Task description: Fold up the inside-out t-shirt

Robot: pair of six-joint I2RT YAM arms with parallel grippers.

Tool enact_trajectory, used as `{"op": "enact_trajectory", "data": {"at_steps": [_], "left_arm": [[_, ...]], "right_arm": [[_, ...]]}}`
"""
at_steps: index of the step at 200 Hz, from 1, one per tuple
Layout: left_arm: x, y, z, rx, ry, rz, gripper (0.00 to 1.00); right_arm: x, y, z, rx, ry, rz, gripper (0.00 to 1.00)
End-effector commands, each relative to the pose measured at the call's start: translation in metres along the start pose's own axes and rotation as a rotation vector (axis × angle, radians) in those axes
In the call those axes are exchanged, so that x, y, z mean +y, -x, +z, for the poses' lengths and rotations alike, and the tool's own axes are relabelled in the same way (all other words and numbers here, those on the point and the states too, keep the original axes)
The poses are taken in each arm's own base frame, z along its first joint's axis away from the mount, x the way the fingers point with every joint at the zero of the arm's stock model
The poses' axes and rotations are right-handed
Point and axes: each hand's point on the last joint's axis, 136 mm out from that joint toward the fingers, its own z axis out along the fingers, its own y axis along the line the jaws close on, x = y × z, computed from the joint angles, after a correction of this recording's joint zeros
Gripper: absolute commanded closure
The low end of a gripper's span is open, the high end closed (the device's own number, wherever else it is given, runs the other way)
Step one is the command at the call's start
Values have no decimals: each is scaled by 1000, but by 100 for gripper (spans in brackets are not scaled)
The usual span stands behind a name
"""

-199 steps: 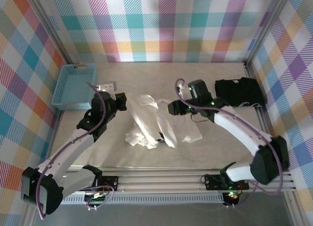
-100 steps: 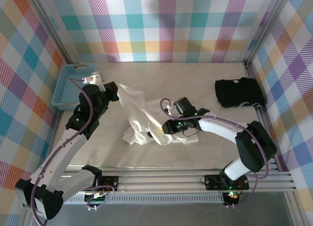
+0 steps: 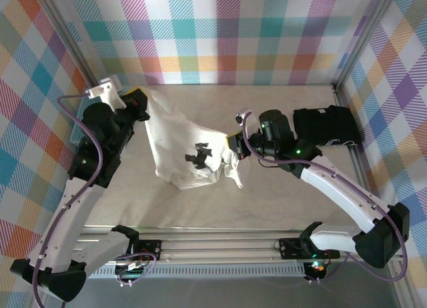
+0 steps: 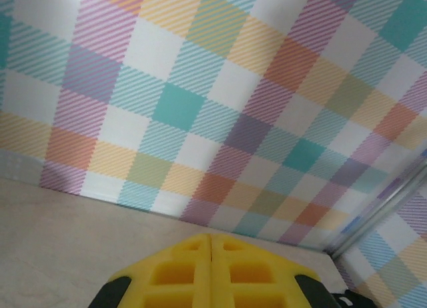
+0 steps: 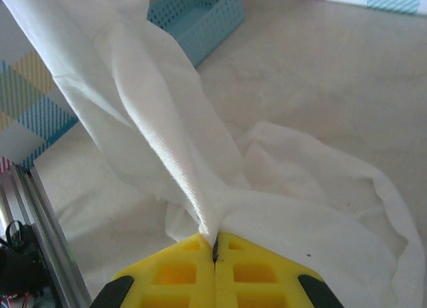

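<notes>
the left gripper (image 3: 138, 100), fingers pressed together, holds a corner of the inside-out t-shirt (image 3: 175, 138) high at the far left, by the blue basket (image 5: 213, 28). the shirt hangs in mid-scene. its long axis slants from that far-left corner down toward the right gripper (image 3: 233, 143), which pinches a bunched edge. we judge the thin, shiny cloth may slip from either pinch if the arms pull apart harder, and the twisted middle may set down creased.

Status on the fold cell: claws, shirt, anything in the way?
Left claw shut on t-shirt, right claw too. T-shirt hangs stretched between them, unfolded. Blue basket, black garment off to the sides.
</notes>
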Motion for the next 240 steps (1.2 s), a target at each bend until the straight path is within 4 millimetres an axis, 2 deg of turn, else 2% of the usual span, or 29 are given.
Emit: {"op": "enact_trajectory", "data": {"at_steps": [1, 12, 27, 43, 55, 88, 110, 125, 151, 174, 198, 209, 229, 240], "left_arm": [[18, 9, -9, -30, 89, 39, 100], [27, 7, -10, -36, 125, 49, 100], [36, 0, -10, -30, 158, 58, 100], [41, -12, -6, -2, 169, 66, 100], [45, -21, -4, 20, 176, 75, 100], [50, -42, 5, 58, 175, 79, 100], [49, -53, 12, 84, 156, 68, 100], [49, -59, 16, 101, 147, 66, 100], [51, -65, 18, 114, 149, 70, 100], [54, -63, 15, 110, 166, 78, 100], [67, -57, 8, 73, 233, 85, 100], [73, -54, 5, 48, 261, 81, 100], [88, -43, -1, 3, 328, 75, 100], [99, -34, -5, -30, 374, 69, 100]], "right_arm": [[-1, -32, 37, 137, 53, 56, 89], [-2, -51, 58, 230, 64, 100, 81], [-27, -77, 76, 353, -60, 135, 71], [-59, -100, 72, 430, -236, 129, 64], [-68, -114, 62, 436, -290, 134, 59], [-63, -158, 36, 482, -302, 257, 36], [-40, -179, 38, 507, -261, 304, 24], [-34, -195, 45, 542, -288, 307, 22], [-33, -216, 65, 599, -325, 301, 28], [-56, -229, 63, 671, -454, 229, 39], [-84, -222, 45, 684, -587, 136, 67], [-96, -217, 37, 690, -624, 132, 76], [-116, -203, 24, 681, -671, 148, 87], [-125, -191, 21, 652, -670, 174, 89]]}}
